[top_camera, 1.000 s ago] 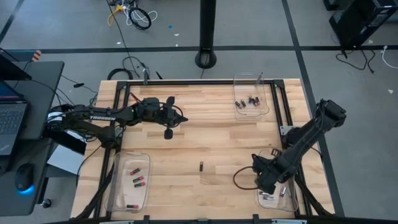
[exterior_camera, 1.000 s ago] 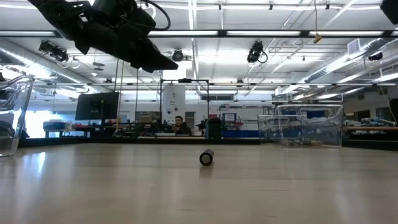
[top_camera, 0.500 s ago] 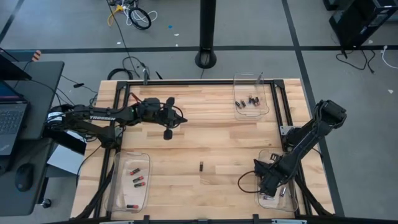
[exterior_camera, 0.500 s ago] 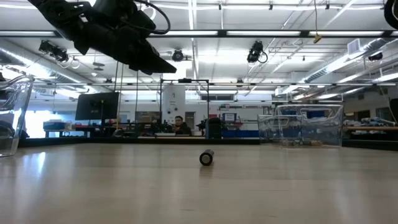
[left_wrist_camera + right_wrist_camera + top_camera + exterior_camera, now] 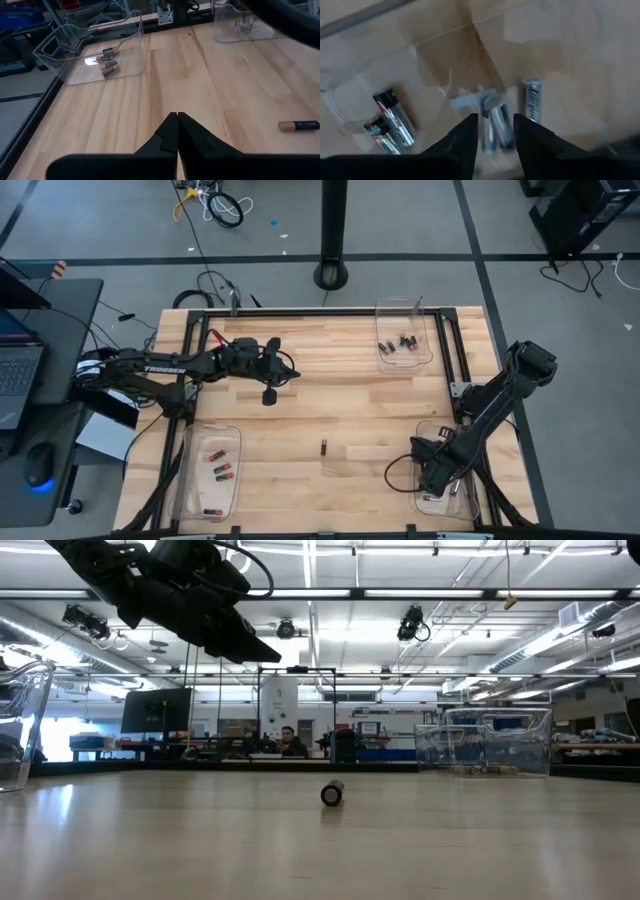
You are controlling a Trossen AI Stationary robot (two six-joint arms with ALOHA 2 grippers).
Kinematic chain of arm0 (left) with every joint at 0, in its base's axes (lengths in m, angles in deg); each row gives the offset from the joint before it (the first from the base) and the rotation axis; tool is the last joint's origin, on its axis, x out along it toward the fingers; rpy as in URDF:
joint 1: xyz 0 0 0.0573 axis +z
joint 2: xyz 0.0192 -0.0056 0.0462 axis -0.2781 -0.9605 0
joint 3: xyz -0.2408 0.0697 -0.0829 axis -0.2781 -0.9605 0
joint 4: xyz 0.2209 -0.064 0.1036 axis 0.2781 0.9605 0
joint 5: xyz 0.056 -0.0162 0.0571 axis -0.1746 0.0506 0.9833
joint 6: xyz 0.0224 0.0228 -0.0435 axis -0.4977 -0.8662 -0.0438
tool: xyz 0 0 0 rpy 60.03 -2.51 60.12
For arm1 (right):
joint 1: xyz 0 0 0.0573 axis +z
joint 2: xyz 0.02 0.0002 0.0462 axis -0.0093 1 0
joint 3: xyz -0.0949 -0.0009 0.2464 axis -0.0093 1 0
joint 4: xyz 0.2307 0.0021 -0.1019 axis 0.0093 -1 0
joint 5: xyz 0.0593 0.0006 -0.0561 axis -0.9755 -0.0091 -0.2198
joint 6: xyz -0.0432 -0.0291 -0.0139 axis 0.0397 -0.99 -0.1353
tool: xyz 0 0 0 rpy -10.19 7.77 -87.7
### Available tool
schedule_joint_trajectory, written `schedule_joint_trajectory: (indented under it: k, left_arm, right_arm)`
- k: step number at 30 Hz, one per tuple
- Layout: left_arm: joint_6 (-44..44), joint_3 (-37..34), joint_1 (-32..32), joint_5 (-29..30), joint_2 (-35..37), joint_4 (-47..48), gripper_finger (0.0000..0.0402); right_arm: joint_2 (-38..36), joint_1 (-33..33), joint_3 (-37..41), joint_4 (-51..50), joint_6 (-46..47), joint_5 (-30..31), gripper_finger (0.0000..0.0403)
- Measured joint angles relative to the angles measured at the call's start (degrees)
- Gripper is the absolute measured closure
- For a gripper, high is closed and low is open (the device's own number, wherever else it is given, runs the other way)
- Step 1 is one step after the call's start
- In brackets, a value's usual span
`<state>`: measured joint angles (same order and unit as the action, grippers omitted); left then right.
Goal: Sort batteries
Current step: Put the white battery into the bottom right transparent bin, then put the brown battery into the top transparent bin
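Note:
One dark battery [image 5: 324, 447] lies alone on its side mid-table, also seen in the low view [image 5: 332, 793] and as a black, copper-ended cell [image 5: 299, 126] in the left wrist view. My left gripper [image 5: 177, 116] is shut and hangs above the far left part of the table [image 5: 270, 380]. My right gripper [image 5: 435, 473] is open over the near-right clear tray [image 5: 462, 502]. In the right wrist view its fingers [image 5: 494, 117] stand on either side of a silvery battery [image 5: 501, 129] lying on the tray floor. More silvery cells [image 5: 532, 100] and black ones [image 5: 395, 117] lie around it.
A far-right tray [image 5: 428, 350] holds dark batteries [image 5: 398, 344]. A near-left tray [image 5: 236, 480] holds red-banded batteries [image 5: 221, 471]. The black table frame [image 5: 300, 312] runs along the edges. A person sits in the room beyond the table [image 5: 290, 742].
My right gripper has moved down over the near-right tray. The lone battery mid-table has stayed where it was.

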<state>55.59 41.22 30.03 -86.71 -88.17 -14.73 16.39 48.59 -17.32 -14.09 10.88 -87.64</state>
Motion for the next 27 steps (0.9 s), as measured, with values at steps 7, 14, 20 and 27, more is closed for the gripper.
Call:
schedule_joint_trajectory:
  k: [7, 14, 20, 27]
  left_arm:
    - [-0.51, 0.00, 0.01, 0.03, 0.00, -0.03, 0.0391]
    - [-3.22, 0.00, 0.00, -3.09, 0.00, -0.07, 0.0391]
    - [-3.20, 0.02, -0.12, -3.64, 0.00, -0.06, 0.0391]
    - [-3.16, 0.02, -0.12, -3.40, 0.00, -1.27, 0.0392]
  right_arm:
    - [0.02, 0.00, -12.16, -13.24, 0.30, 3.15, 0.0249]
    - [-0.04, -2.73, -23.72, -17.97, -3.01, 19.41, 0.0249]
    - [-0.02, -9.63, -23.20, -7.49, -17.64, 27.13, 0.0249]
    - [0.00, -18.99, -15.47, 14.13, -36.61, 24.66, 0.0247]
